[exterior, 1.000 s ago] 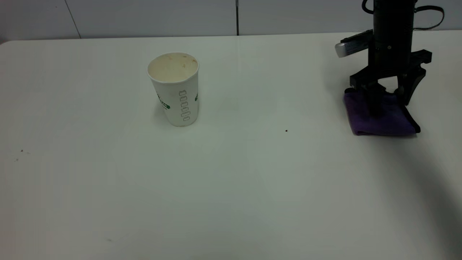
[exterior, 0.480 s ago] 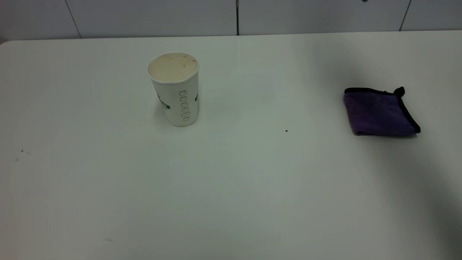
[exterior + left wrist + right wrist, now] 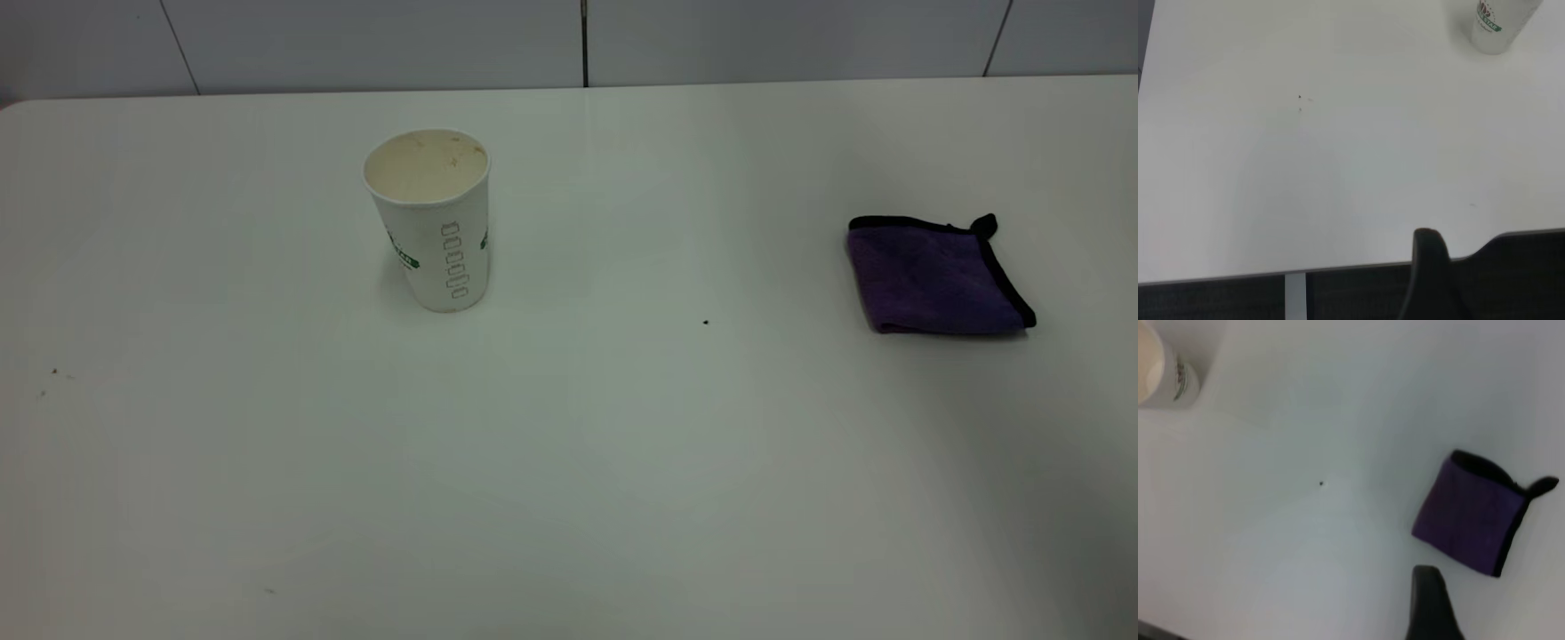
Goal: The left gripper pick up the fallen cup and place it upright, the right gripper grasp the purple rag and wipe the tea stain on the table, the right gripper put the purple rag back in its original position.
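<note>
The white paper cup (image 3: 431, 222) stands upright on the table (image 3: 569, 462), left of centre, its stained inside facing up. The purple rag (image 3: 933, 276) lies folded flat at the right, with nothing touching it. Neither arm appears in the exterior view. In the left wrist view only a dark part of my left gripper (image 3: 1429, 277) shows, over the table's near edge and far from the cup (image 3: 1498, 27). In the right wrist view a dark part of my right gripper (image 3: 1429, 603) hangs high above the table, beside the rag (image 3: 1471, 520). No tea stain shows in any view.
A tiny black speck (image 3: 706, 322) lies between cup and rag, and a few small specks (image 3: 53, 372) lie at the far left. A tiled wall (image 3: 356, 40) runs behind the table. The table's edge (image 3: 1338, 270) borders a dark drop.
One second ago my right gripper stood on the purple rag; it has since risen out of the exterior view, leaving the rag lying in the same place. The cup has not moved.
</note>
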